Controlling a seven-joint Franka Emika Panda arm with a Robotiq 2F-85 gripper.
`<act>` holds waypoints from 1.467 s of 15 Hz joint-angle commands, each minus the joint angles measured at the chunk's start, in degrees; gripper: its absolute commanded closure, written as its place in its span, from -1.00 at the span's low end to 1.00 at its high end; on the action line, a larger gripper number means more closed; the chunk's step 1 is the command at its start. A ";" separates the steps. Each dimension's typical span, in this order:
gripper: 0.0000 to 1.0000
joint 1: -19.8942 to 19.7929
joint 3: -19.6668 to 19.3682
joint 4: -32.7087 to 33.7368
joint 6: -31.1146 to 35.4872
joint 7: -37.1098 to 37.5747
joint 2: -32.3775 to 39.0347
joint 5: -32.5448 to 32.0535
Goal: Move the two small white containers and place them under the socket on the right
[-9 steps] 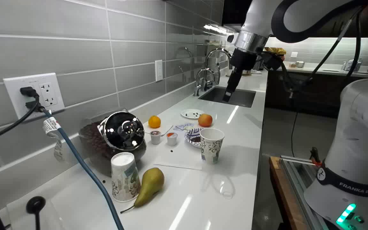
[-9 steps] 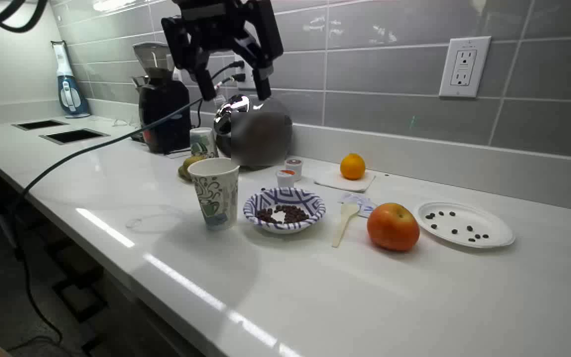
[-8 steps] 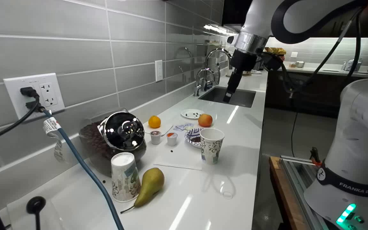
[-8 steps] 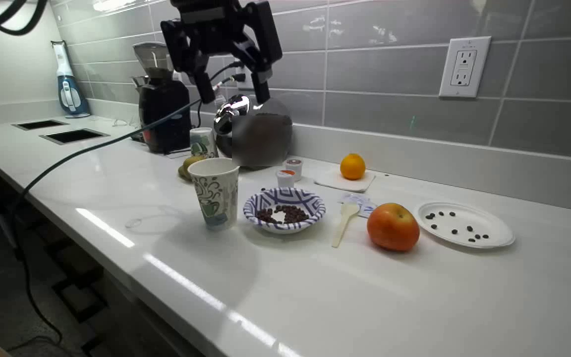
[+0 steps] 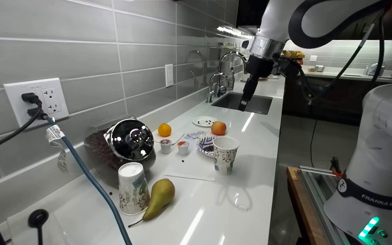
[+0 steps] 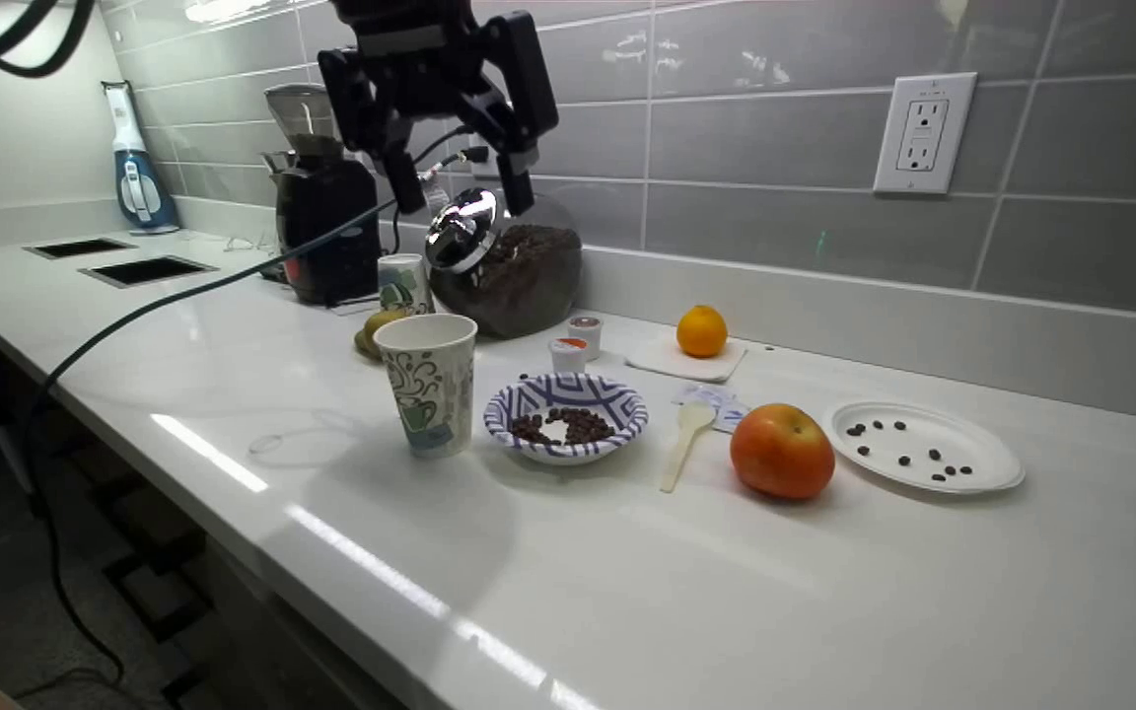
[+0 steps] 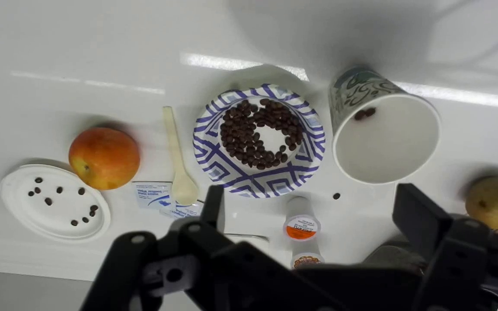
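Two small white containers stand upright side by side on the counter. One has an orange and white lid [image 5: 183, 148] [image 6: 568, 355] [image 7: 302, 229]. The other has a brown patterned lid [image 5: 165, 146] [image 6: 584, 337] [image 7: 306, 256], partly hidden by the gripper body in the wrist view. My gripper [image 5: 242, 106] [image 6: 465, 201] [image 7: 311, 203] is open and empty, high above the counter. In the wrist view the containers appear between its spread fingers, well below them. The right socket [image 6: 923, 133] is on the tiled wall, and a wall plate [image 5: 169, 75] also shows in an exterior view.
A patterned bowl of beans [image 6: 568, 451] and a tall paper cup [image 6: 427, 385] stand close to the containers. A glass jar of beans [image 6: 529, 286] lies by the wall. An orange [image 6: 701, 331], an apple [image 6: 782, 451] and a plate [image 6: 982, 473] lie towards the right socket.
My open gripper has lowered slightly. The containers and other objects have not moved.
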 commanded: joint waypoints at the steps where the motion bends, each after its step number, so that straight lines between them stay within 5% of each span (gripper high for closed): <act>1: -1.00 -0.24 0.29 0.12 -0.20 -0.18 -0.01 0.30; 11: -1.00 4.54 -4.38 14.09 6.66 -6.94 18.17 4.35; 17: -1.00 8.82 -3.50 24.37 8.12 -11.53 31.54 10.36; 22: -1.00 8.24 -1.10 32.02 8.29 -10.07 43.07 15.51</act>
